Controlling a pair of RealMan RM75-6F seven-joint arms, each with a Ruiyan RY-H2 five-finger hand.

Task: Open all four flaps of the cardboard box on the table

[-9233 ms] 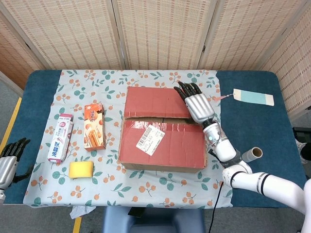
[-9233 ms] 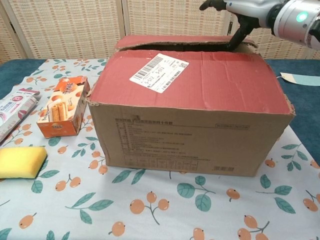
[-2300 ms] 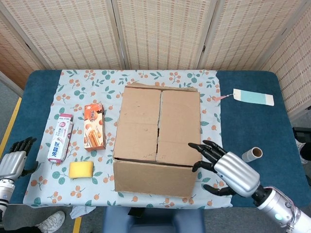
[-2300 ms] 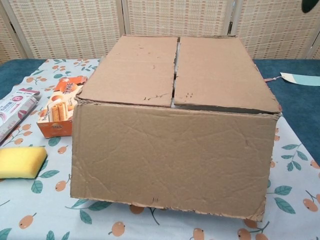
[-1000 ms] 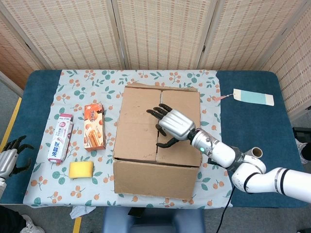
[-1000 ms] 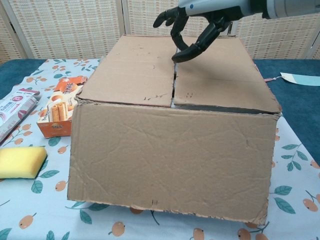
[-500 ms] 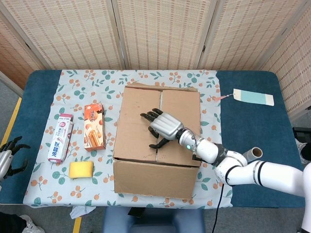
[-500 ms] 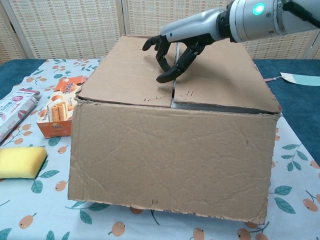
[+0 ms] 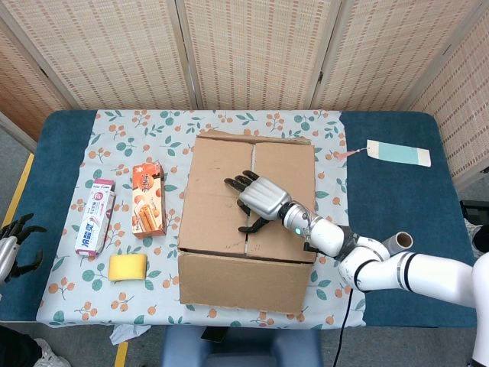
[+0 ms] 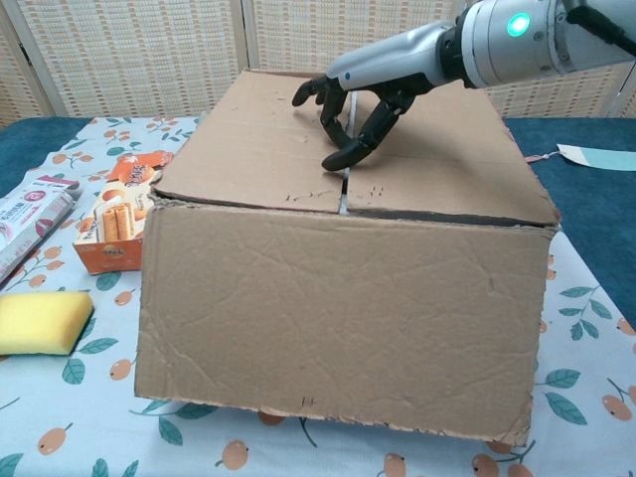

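Note:
The cardboard box (image 9: 221, 183) stands mid-table on the floral cloth. Its front outer flap (image 10: 338, 318) hangs down over the front wall. The two inner flaps lie flat and meet at a seam (image 10: 347, 189) that runs front to back. My right hand (image 9: 261, 200) hovers over that seam towards the front, fingers spread and curled downward, holding nothing. In the chest view the right hand (image 10: 373, 84) has its thumb tip close to the seam; contact is unclear. My left hand (image 9: 11, 248) sits at the table's far left edge, fingers apart and empty.
Left of the box lie an orange snack box (image 9: 147, 199), a toothpaste carton (image 9: 95, 217) and a yellow sponge (image 9: 127, 267). A cardboard tube (image 9: 397, 243) stands by my right forearm, and a blue-green tag (image 9: 398, 153) lies at the back right. Folding screens stand behind the table.
The outer flaps have been opened since the earliest frames. In the last second my right hand came down over the seam and then edged slightly right. The left hand barely moved.

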